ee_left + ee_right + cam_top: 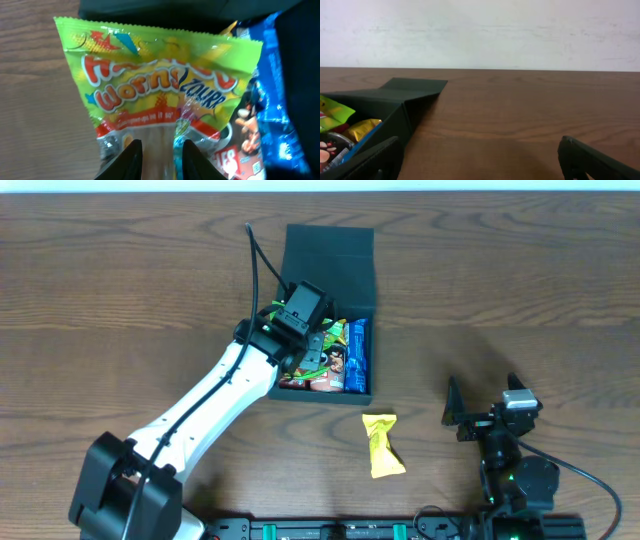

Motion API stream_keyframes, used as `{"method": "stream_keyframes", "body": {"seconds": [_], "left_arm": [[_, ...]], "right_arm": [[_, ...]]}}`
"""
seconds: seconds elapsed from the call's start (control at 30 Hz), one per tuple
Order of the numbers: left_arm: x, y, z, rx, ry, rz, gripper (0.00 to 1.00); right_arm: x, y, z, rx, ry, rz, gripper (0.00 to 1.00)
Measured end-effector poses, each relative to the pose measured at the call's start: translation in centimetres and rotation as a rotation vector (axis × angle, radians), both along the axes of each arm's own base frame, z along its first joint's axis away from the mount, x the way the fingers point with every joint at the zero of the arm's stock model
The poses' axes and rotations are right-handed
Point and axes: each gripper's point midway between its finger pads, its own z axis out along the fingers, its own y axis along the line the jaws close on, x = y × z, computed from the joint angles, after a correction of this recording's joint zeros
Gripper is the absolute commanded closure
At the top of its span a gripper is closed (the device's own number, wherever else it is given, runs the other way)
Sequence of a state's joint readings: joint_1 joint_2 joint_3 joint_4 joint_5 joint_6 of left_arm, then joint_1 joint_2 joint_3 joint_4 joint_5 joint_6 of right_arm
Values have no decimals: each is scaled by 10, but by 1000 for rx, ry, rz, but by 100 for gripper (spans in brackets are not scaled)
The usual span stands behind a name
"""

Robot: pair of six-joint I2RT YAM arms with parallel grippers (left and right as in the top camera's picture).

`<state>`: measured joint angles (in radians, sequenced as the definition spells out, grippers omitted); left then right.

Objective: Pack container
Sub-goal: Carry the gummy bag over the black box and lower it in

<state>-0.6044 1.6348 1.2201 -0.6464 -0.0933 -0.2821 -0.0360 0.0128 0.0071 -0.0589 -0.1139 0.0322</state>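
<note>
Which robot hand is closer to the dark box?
Left. The left gripper hangs over the dark teal-black square cardboard box, part open above a green gummy-worm bag. The right gripper sits open, off to the box's right side.

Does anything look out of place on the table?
A yellow packet lies on the table, outside the container, while the other snacks are inside. The left gripper is part open above a green gummy-worm packet in the container's left side.
</note>
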Motion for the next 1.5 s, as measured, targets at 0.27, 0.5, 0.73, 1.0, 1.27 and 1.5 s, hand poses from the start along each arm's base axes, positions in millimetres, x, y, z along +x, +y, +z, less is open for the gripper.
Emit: {"method": "stream_keyframes", "body": {"seconds": [0.27,0.5,0.73,1.0,1.27,1.5], "left_arm": [[0,-13,-10,-45,30,24,72],[-19,-34,-19,-19,55,-43,72],[-24,-37,-19,42,13,-10,74],[-18,9,-14,245,-61,123,73],[4,7,-3,215,-165,175,75],[-3,-4,39,231,-183,138,71]], "right_arm": [[0,0,0,0,0,0,1],[0,0,0,0,0,0,1],[0,0,0,0,0,0,1],[0,0,0,0,0,0,1],[0,0,0,0,0,0,1],[0,0,0,0,0,0,1]]}}
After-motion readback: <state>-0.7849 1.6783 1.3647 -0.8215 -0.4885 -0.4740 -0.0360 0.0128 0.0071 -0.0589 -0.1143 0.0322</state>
